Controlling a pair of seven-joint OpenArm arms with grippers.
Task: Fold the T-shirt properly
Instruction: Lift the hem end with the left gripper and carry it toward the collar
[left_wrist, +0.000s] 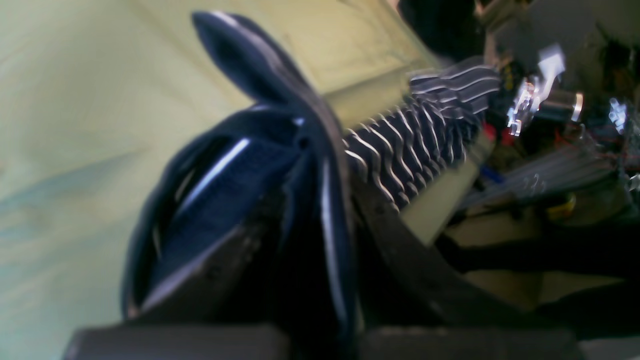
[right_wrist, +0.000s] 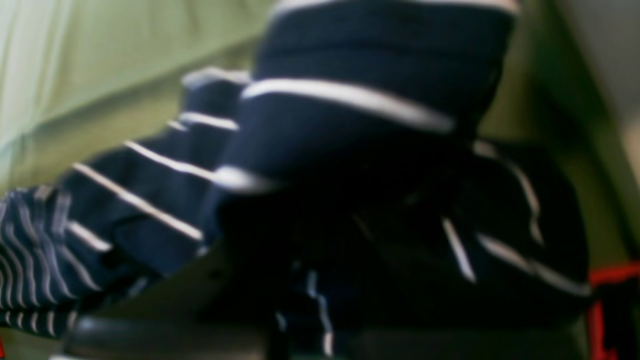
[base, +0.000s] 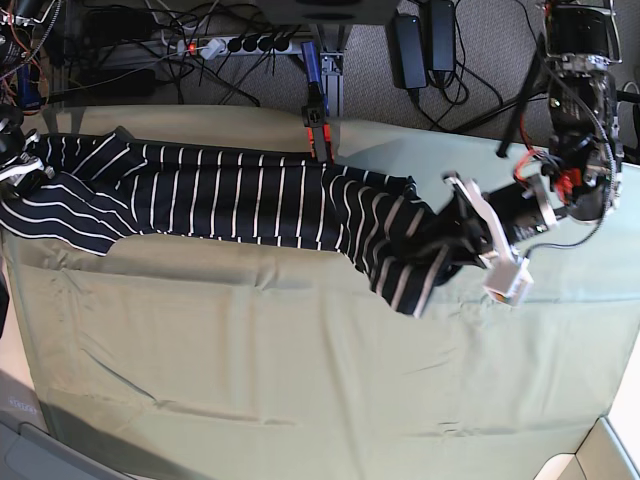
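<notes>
One pale green cloth (base: 300, 370) covers the bench, bare along its near edge. One dark navy short-sleeved T-shirt with thin white stripes (base: 230, 190) lies stretched as a band along the far edge. Two grippers: left gripper (base: 452, 228) fingers clenched on the T-shirt's bunched end toward the far corner; right gripper (base: 12, 165) fingers clenched on the opposite end.

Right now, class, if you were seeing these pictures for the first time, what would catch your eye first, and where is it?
The dark striped T-shirt stands out: it stretches as a long band across the far side of the pale green cloth. The left gripper pinches one end at the base view's right, and the right gripper holds the other end at the left edge. Behind the table lies a tangle of cables.
</notes>
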